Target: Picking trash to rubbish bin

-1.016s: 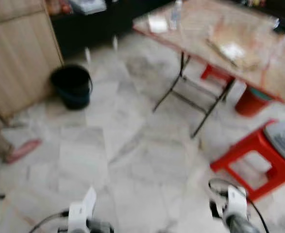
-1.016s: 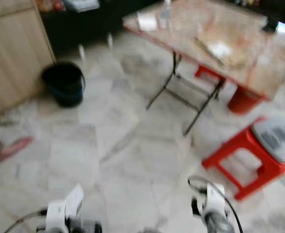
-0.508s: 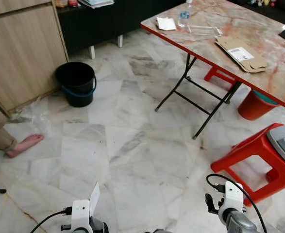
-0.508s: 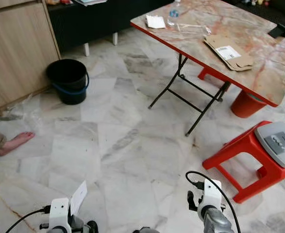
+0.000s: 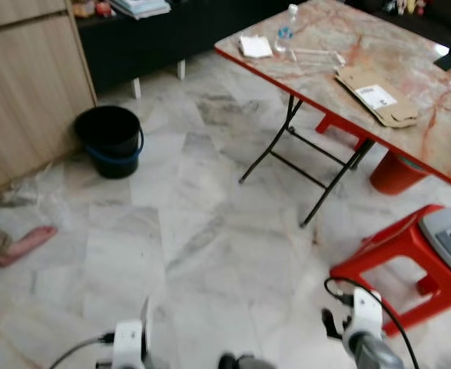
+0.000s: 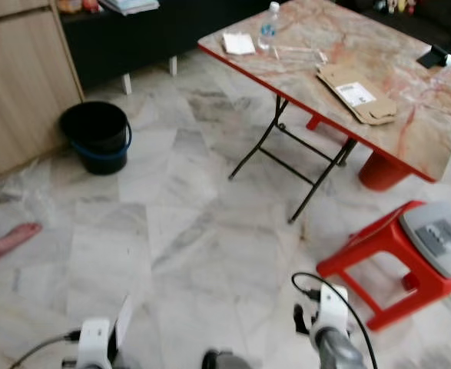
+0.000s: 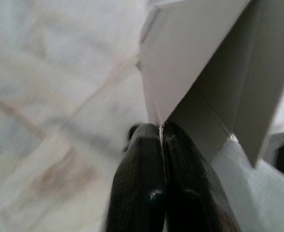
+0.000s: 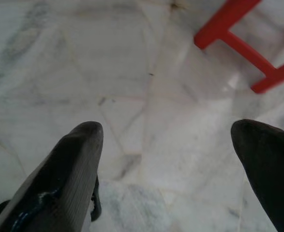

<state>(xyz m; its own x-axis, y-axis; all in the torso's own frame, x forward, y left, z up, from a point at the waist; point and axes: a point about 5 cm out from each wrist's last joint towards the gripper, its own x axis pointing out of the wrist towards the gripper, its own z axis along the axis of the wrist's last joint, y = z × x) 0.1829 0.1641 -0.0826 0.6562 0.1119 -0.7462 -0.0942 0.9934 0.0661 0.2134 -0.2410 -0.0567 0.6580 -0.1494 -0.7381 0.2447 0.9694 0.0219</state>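
My left gripper (image 7: pixel 160 130) is shut on a folded piece of white card (image 7: pixel 204 72), held above the marble floor; the card's edge (image 5: pixel 145 314) sticks up beside my left wrist at the bottom of the left eye view. A black bucket (image 5: pixel 110 140) with a blue band stands on the floor at the far left, by the wooden cabinet. My right gripper (image 8: pixel 168 140) is open with nothing between its fingers, high above the floor near the red stool (image 8: pixel 248 41).
A folding table (image 5: pixel 363 69) with a marble-pattern top stands at the right, bearing flattened cardboard (image 5: pixel 377 97), a plastic bottle (image 5: pixel 286 23) and paper. Red stools (image 5: pixel 409 261) and a red pail (image 5: pixel 394 171) lie under and beside it. A person's bare foot (image 5: pixel 21 244) rests at the left.
The whole picture has shifted as the camera moved; the bucket and table sit slightly differently in view. Both grippers hold as before.
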